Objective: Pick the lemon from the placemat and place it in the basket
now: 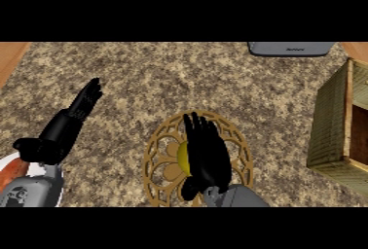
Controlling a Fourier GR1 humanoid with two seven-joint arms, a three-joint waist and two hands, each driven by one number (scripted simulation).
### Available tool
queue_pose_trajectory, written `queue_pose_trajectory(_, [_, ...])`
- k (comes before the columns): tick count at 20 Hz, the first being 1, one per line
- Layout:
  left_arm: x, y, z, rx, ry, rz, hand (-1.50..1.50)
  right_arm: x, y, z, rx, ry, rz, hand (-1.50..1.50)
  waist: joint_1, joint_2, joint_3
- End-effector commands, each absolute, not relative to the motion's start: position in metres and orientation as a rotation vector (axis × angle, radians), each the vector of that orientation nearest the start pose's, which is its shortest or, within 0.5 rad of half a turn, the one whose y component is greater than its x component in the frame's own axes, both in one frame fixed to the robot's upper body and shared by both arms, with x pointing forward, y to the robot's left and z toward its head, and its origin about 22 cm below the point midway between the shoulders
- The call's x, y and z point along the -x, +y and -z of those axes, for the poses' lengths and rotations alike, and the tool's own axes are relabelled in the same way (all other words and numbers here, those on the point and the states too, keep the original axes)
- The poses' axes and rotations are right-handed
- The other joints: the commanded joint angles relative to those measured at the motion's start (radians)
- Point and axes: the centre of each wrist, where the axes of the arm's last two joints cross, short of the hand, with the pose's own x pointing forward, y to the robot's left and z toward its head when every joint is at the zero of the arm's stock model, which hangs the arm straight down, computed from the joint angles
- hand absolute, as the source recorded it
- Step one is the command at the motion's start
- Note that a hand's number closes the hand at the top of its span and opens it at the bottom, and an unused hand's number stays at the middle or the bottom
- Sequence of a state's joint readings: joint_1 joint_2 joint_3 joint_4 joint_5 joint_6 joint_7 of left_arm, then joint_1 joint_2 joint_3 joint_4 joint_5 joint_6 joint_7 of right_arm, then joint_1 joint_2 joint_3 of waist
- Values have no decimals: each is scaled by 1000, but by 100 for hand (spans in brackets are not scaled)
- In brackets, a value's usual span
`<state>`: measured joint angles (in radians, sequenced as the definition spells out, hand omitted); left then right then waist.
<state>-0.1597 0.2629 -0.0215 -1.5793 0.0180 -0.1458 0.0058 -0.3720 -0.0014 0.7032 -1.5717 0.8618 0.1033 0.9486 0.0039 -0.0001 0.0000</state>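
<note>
Hovering over the lemon point(182, 154) on the round placemat point(159, 160), right hand point(205, 151) with fingers straight, not closed round it, basket point(332, 131) at right, left hand point(72, 121) resting open at left.

counter point(179, 73): speckled stone look, brown and grey grain, matt
counter edge point(10, 56): smooth orange-brown wood, top left corner
placemat point(159, 160): tan openwork, looks like cut wood or woven fibre, matt
lemon point(182, 156): yellow skin, dull; only a sliver shows
basket point(332, 121): olive-green slatted wood, rough grain, darker brown inside
right hand point(205, 151): black, matt, plastic-like
left hand point(72, 121): black, matt, the same
forearms point(28, 192): grey, smooth, slight sheen
grey object point(291, 48): smooth hard casing, top edge
</note>
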Motion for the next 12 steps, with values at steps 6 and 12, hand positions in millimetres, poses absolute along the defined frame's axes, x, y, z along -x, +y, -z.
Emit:
queue_pose_trajectory(6, [-286, 270, -74, -36, -1672, 382, 0, -245, -38, -48, 715, -1111, -1074, -150, 1, 0, 0])
queue_pose_trajectory(12, [-284, 274, -46, -47, -1691, 372, 0, -244, -41, -41, 645, -1076, -1111, -150, -3, 1, 0])
